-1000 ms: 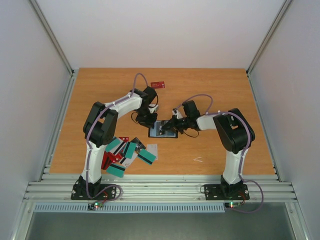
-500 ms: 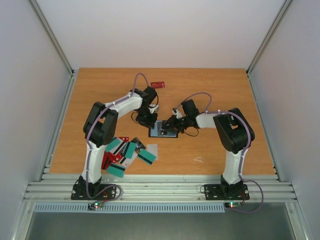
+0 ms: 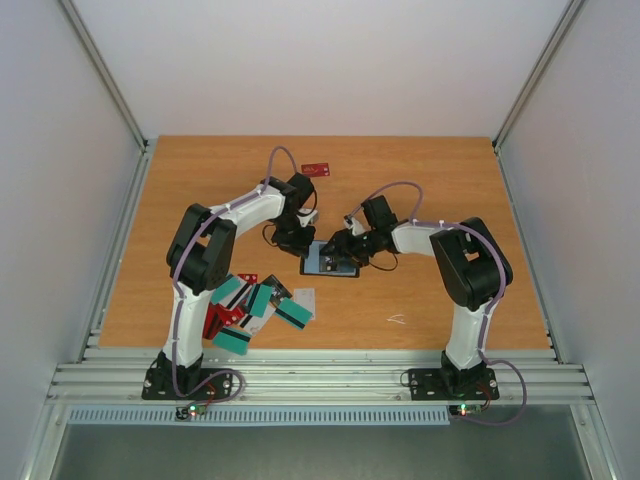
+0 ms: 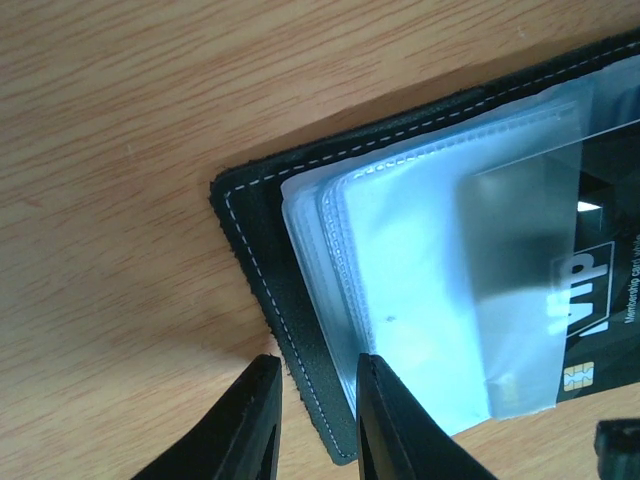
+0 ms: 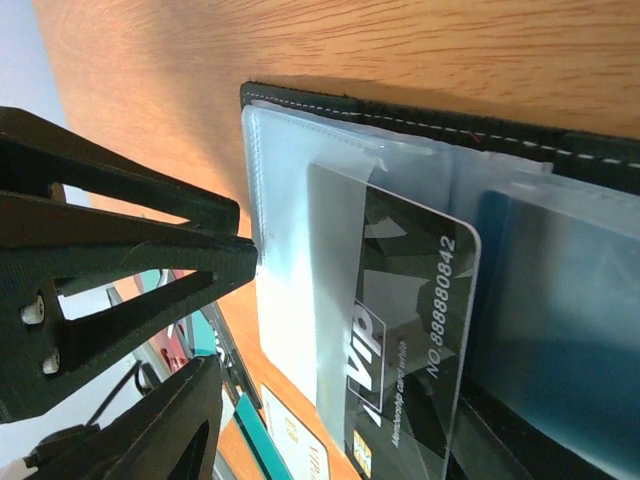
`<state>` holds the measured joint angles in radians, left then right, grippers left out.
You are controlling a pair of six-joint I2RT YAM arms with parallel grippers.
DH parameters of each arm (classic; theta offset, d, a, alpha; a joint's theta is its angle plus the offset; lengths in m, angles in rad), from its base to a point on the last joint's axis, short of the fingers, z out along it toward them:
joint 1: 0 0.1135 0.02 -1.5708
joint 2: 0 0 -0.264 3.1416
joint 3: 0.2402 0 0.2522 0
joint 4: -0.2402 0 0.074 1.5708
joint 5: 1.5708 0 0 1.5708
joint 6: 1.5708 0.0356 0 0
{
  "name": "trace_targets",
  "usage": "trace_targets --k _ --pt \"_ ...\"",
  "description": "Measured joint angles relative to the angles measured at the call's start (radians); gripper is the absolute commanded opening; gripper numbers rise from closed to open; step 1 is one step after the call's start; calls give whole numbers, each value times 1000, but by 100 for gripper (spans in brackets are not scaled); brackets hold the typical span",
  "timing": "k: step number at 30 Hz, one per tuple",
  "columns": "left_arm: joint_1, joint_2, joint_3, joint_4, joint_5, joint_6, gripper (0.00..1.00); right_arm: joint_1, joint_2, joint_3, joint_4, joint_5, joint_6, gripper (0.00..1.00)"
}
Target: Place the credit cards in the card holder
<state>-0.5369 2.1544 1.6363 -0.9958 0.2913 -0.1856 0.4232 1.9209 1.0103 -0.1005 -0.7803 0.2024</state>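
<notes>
The left pincer (image 4: 315, 405) was narrow and pinched the card holder (image 4: 262, 262) near one corner. The black stitched edge sat between its two fingers. The right pincer (image 5: 232, 310) had its fingers apart, and the black card was between them. It sat over the clear pockets (image 5: 290, 200) of the holder.

A black card (image 5: 410, 300) with white letters was part way inside one clear pocket. The end with the small gold chip stuck out. Next to it, a blue-green card (image 5: 560, 300) showed through another pocket.

From the top view, the card holder (image 3: 330, 262) lay open and flat in the middle of the worktop (image 3: 200, 180). The left pincer (image 3: 303, 241) was at its left end and the right pincer (image 3: 340, 248) was over it from the right side.

More credit cards (image 3: 250, 305) lay in a messy pile near the front of the worktop, by the left arm. They were blue-green, red and white, and they were well apart from the holder. One red card (image 3: 316, 169) lay by itself at the far side
</notes>
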Motion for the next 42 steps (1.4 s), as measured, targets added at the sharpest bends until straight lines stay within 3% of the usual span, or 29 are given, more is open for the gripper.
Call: trace_targets --k 14,18,32,42 --pt "0 -1 82 -39 -23 -13 24 4 0 84 -170 50 -44 68" --pt "0 -2 81 -48 -39 -16 24 4 0 97 -198 60 -50 76" --pt "0 -1 31 -34 -26 -16 19 16 2 154 -319 113 -65 78" --pt "0 18 -16 26 93 -27 18 23 32 211 -387 127 -64 78"
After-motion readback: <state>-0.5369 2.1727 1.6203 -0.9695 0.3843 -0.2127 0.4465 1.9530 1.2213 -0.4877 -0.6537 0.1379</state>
